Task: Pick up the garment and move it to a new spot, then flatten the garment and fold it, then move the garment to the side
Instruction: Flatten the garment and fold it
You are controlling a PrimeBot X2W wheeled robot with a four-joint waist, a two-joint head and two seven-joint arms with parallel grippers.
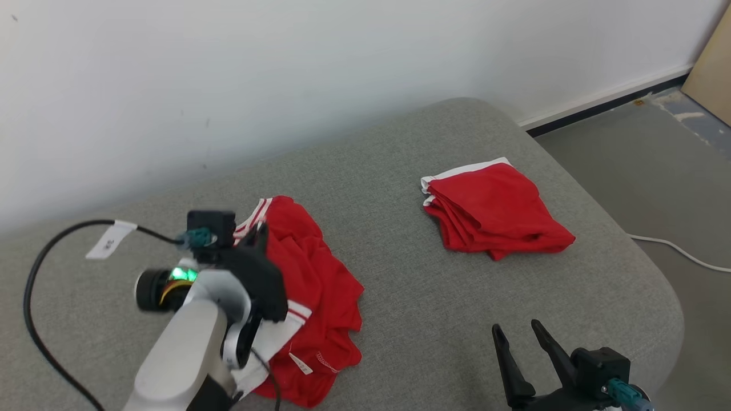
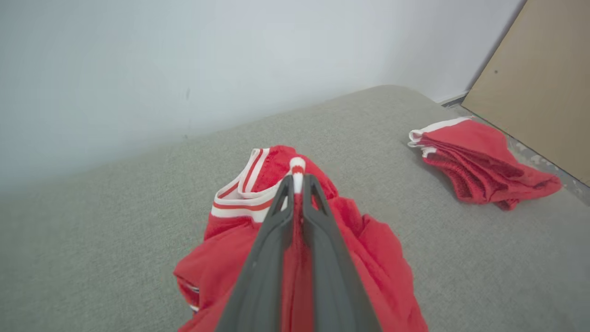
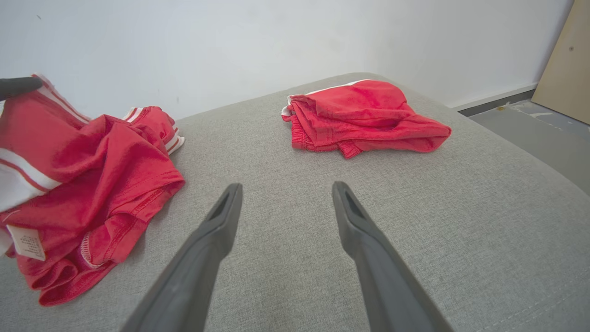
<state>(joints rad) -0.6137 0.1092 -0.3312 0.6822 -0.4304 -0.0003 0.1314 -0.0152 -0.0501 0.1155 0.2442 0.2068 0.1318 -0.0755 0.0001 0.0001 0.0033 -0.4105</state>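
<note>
While left fingers (image 2: 272, 230) pinch garment (image 2: 382, 249) trim — forearm extended forward | right fingers (image 3: 207, 249) spread, empty

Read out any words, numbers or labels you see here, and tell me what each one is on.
The white paper tag on the black cable: dark printed marks, too blurred to read.
The white care label on the crumpled red garment with white stripes: print too small to read.
No other lettering is legible.
</note>
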